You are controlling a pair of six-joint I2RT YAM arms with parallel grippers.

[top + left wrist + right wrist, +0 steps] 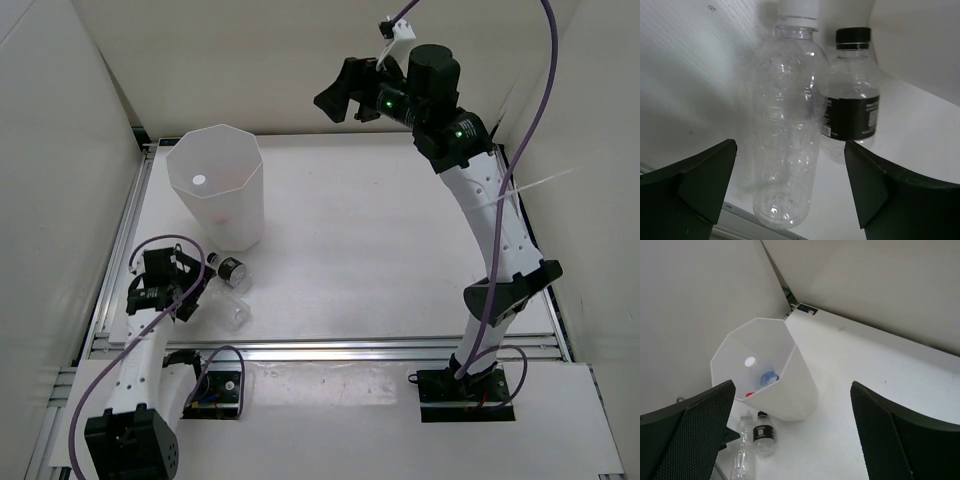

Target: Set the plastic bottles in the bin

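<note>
Two plastic bottles lie on the table beside the bin (236, 222): an unlabelled clear one with a white cap (787, 130) (238, 314) (742, 452) and a short black-capped, black-labelled one (852, 100) (232, 270) (763, 435). My left gripper (790, 192) (192, 286) is open and low, its jaws either side of the unlabelled bottle's base without touching it. My right gripper (792, 407) (345, 95) is open and empty, high above the back of the table. Inside the white faceted bin (802, 385) I see a blue-labelled bottle (769, 376), a red cap (749, 395) and a white cap (750, 361).
White walls close in the table at the left, back and right. A metal rail (330, 350) runs along the near edge, just in front of the unlabelled bottle's base. The right arm (495, 230) arches over the table's right side.
</note>
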